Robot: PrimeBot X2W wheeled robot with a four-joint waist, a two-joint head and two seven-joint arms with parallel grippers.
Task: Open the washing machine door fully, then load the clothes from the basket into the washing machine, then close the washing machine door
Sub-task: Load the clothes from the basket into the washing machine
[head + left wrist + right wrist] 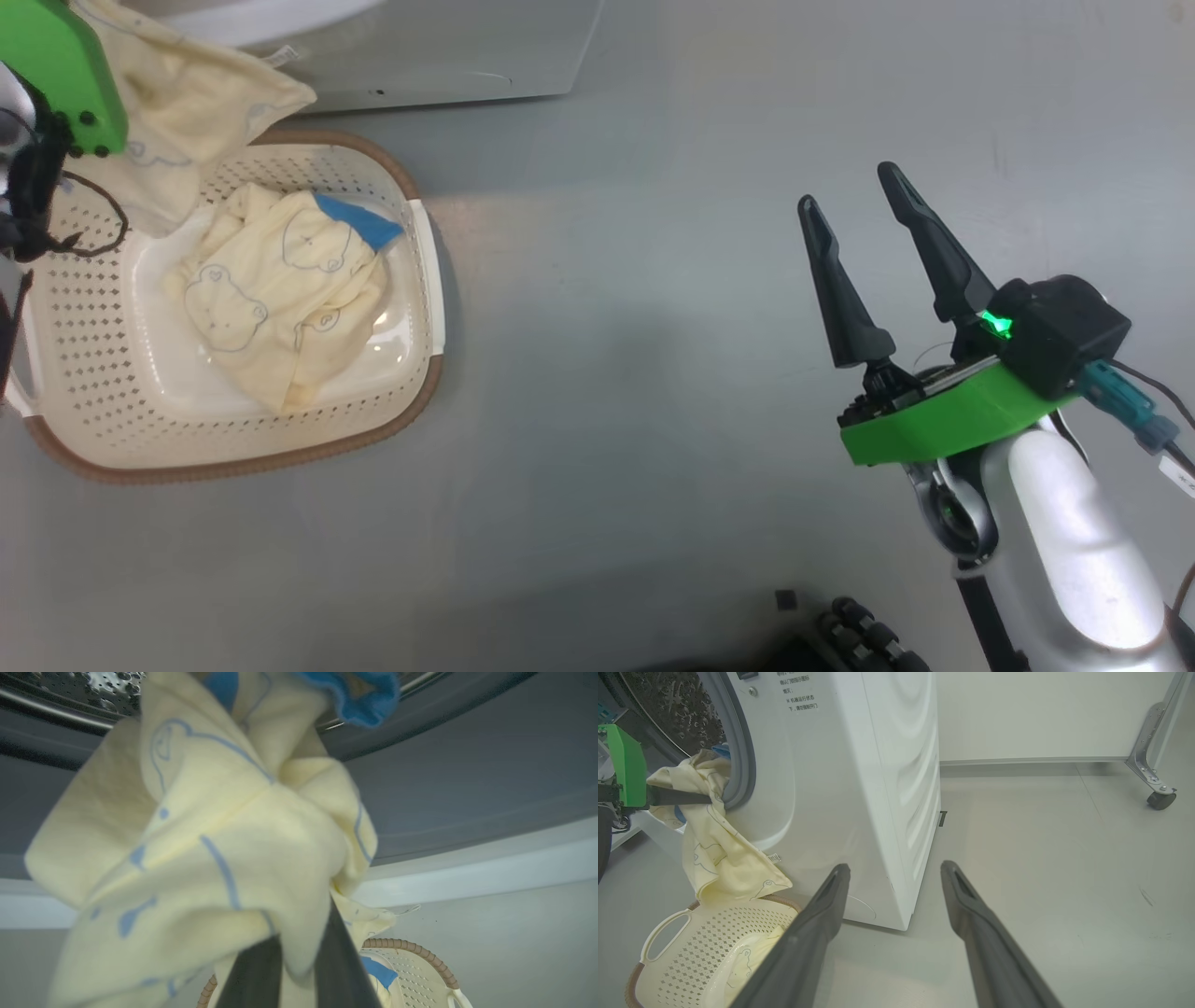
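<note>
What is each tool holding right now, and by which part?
The left tool pinches a garment by a bunched fold near its upper end; the rest hangs toward the basket. The right tool is open and empty.

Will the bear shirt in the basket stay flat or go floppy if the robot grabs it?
Probably floppy: the other shirt, pinched by the left gripper, hangs in loose folds from the washing machine toward the basket. Likely light too, since that small pinch carries it whole. The shirt in the basket lies crumpled, so it should bunch up.
</note>
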